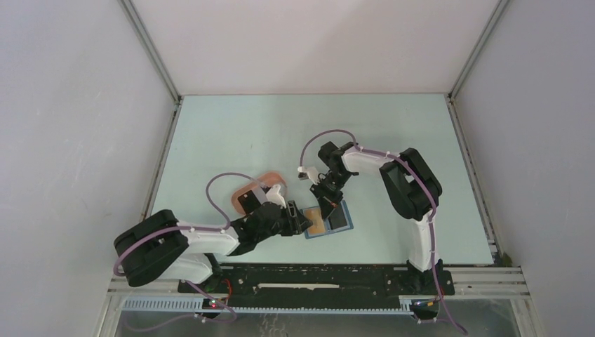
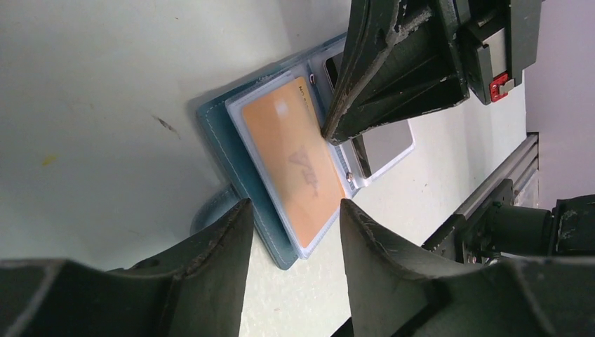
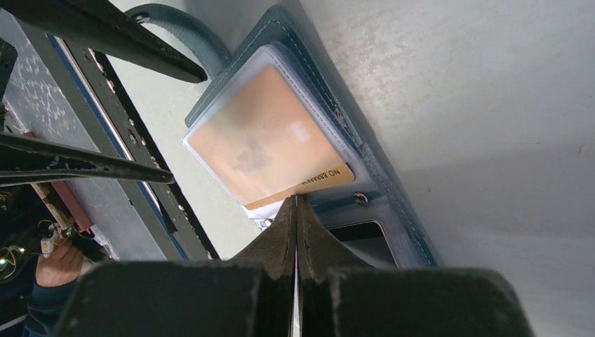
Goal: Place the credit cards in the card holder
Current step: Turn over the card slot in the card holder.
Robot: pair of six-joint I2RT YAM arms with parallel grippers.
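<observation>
Near the front edge of the pale green table (image 1: 231, 126): a small blue folding card holder (image 1: 344, 226), opened flat, clear plastic sleeves facing up.

Inside the sleeve on the half nearer the left arm: a thin tan-orange credit card (image 2: 291, 158), most of the way in, with one short printed end poking out toward the spine.

In the other half, just beside it: a dark rectangular card (image 3: 358, 232), partly hidden behind the right arm's fingers.

Reaching in from the left: the left arm's fingers (image 1: 300, 219), set a moderate gap apart and gripping nothing, tips low over the card holder's outer edge, close to the small blue tab (image 2: 210, 214).

Reaching in from the far side: the right arm's fingers (image 3: 295, 210), pressed flat together with no gap, the closed tips touching the protruding end of the tan-orange credit card at the middle of the card holder.

Behind the left arm, apart from the card holder: a pink oval tray (image 1: 266, 177) with a small black rectangular object (image 1: 247, 202) lying in it, too small in the top view to tell more.
</observation>
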